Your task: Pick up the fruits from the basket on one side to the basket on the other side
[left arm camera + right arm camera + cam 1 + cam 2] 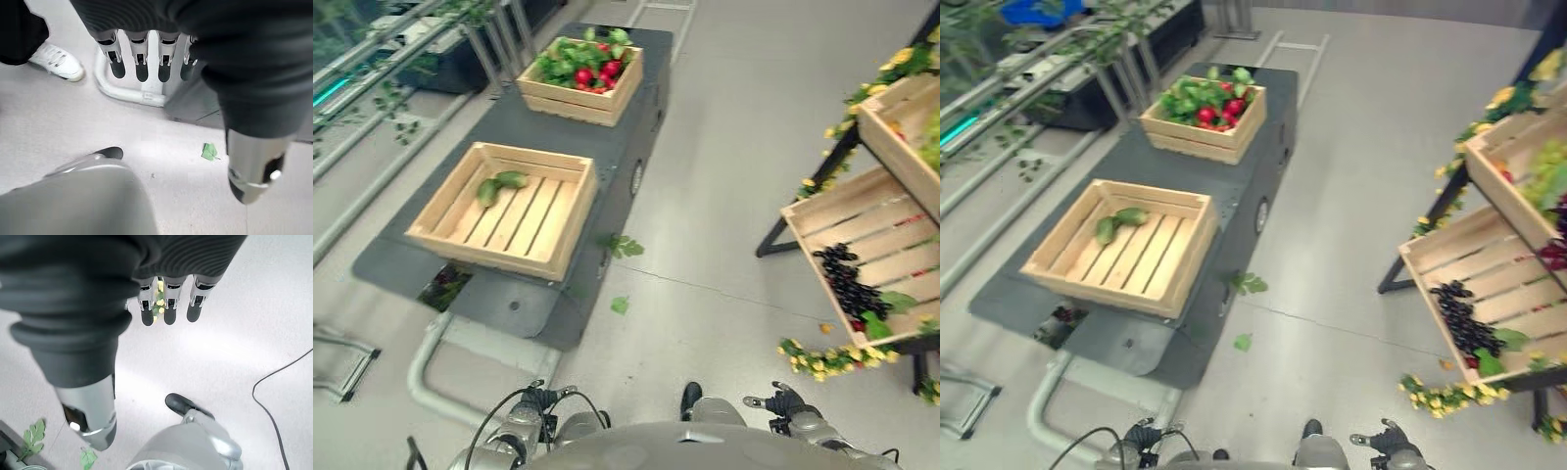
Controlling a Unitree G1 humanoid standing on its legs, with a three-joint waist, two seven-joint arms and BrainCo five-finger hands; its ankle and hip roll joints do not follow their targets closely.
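Both hands hang low beside me, left hand (146,58) and right hand (168,298), fingers straight and relaxed, nothing held. I judge no pick is under way yet. Ahead on the dark platform (558,304), the near crate (504,211) holds two green fruits (499,184); the far crate (579,93) is full of red fruit and leaves. Next: approach, reach in.

The dark surface (607,157) carries two wooden crates. The near crate (507,208) holds cucumbers (499,185); the crate at 12 o'clock (581,80) holds greens and red fruits.
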